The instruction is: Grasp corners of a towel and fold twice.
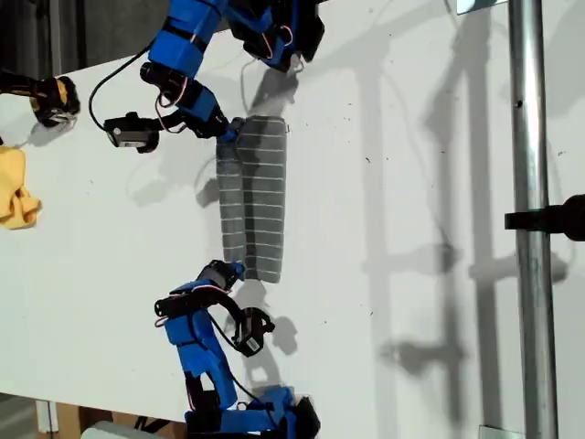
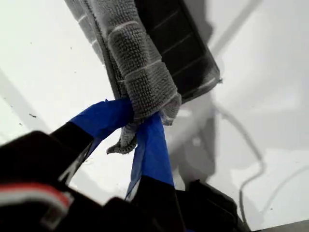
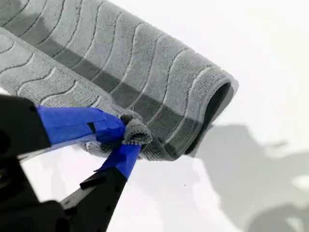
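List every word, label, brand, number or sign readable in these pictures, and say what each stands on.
None can be read in any view.
The towel carries only white stripes, no lettering.
Both hands' fingers wear plain blue tape, unmarked.
The yellow cloth is plain.

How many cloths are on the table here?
2: the grey striped towel mid-table, a claw pinching each end, and a yellow cloth at the exterior view's left edge, partly cut off.
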Robot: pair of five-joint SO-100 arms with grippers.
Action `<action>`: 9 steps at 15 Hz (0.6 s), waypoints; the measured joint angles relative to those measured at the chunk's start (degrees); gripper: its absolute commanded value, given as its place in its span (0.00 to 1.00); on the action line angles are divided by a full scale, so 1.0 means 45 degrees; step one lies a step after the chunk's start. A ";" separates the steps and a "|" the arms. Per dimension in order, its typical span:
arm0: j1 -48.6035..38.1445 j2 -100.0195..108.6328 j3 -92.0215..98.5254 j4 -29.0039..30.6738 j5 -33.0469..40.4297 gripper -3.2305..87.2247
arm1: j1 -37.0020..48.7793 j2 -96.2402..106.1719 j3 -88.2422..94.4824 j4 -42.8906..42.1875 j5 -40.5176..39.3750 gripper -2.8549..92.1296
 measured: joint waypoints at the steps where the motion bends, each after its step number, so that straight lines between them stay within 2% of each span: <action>1: -0.0254 0.0000 0.0000 0.0000 0.0117 0.02 | 0.0430 0.0000 0.0039 -0.0234 -0.0352 0.03; 5: -0.0859 0.0000 0.0000 -0.0020 0.0313 0.02 | 0.1172 0.0000 0.0215 -0.1094 -0.1191 0.03; 9: -0.0625 0.0000 0.0176 0.0000 0.0078 0.02 | -0.0313 0.0000 0.1426 -0.1484 -0.0039 0.03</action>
